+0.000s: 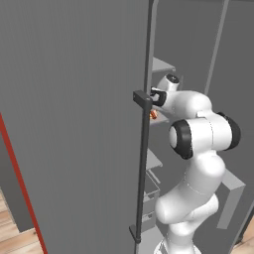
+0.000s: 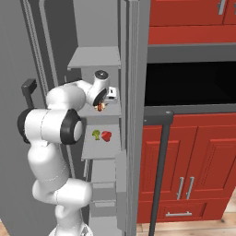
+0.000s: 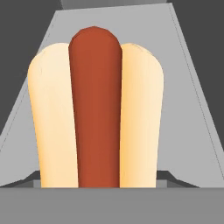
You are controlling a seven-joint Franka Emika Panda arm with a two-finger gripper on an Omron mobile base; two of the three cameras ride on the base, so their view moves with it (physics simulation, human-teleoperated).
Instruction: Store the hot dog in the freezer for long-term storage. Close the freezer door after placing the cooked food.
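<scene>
The hot dog [image 3: 96, 109], a tan bun with a reddish sausage, lies lengthwise right in front of the hand, over a pale grey freezer shelf [image 3: 192, 144]. Dark fingertips [image 3: 35, 177] peek out against both sides of the bun, so my gripper [image 3: 99, 177] is shut on it. From the right base, the hot dog [image 2: 99, 107] hangs under my gripper [image 2: 103, 101], just above a shelf [image 2: 113, 111] inside the freezer [image 2: 94, 57]. The freezer door [image 1: 74, 124] stands wide open, its bar handle [image 1: 144, 163] beside my arm. The hot dog [image 1: 153, 114] shows past that handle.
A lower freezer shelf [image 2: 92, 150] holds a small green piece [image 2: 96, 134] and a red one [image 2: 106, 136]. Drawers [image 2: 103, 193] sit below. Red cabinets [image 2: 193, 156] and a dark recess [image 2: 189, 83] lie to the right, behind a dark vertical bar [image 2: 159, 175].
</scene>
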